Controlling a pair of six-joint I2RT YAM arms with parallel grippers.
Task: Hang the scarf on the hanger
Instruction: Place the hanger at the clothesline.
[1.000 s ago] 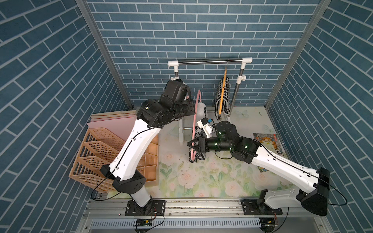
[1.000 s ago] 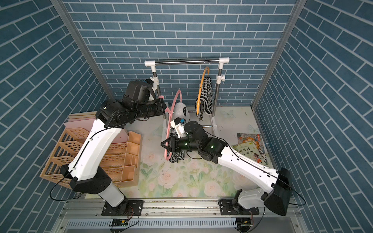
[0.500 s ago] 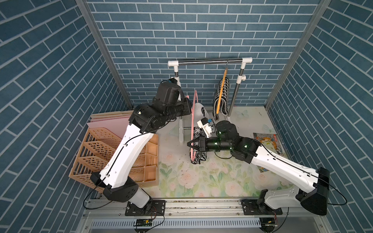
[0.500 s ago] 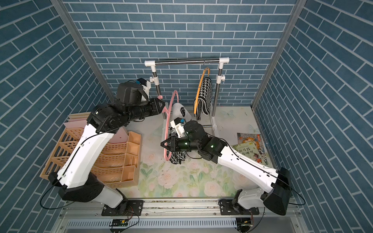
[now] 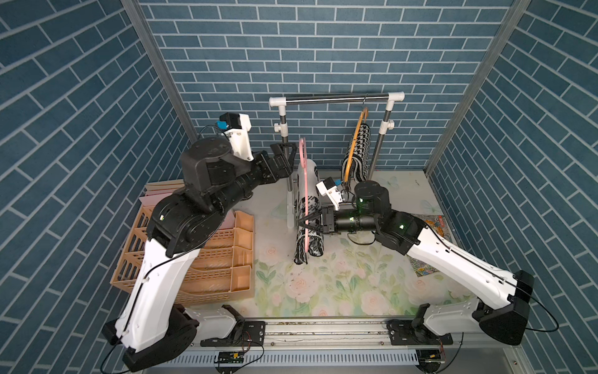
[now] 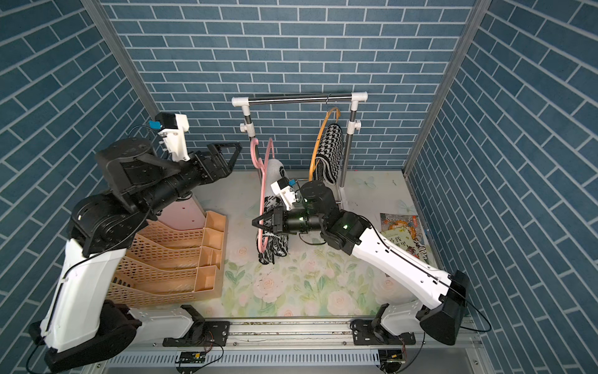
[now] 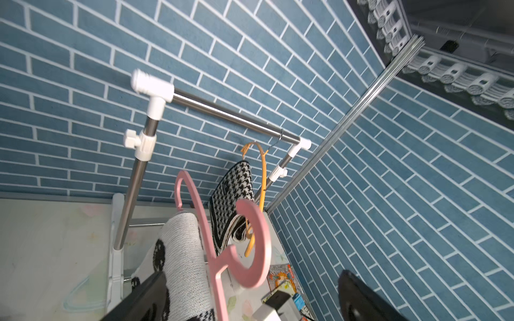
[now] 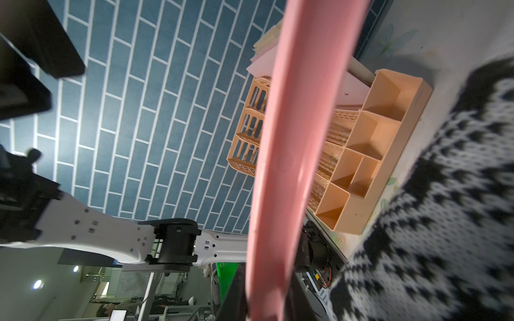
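scarf draped on pink hanger | right fingers clamped on it | left fingers wide apart, empty

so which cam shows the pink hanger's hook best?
Left wrist: the pink hanger's hook is close, whole and sharp against the brick wall. Both top views show it small and thin. Right wrist shows only a blurred stretch of the hanger's bar.

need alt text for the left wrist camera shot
A pink hanger draped with a white-and-black knitted scarf rises just ahead of the left gripper, whose jaws stand wide open. Behind it, a steel clothes rail carries an orange hanger with a houndstooth scarf, against blue brick walls.
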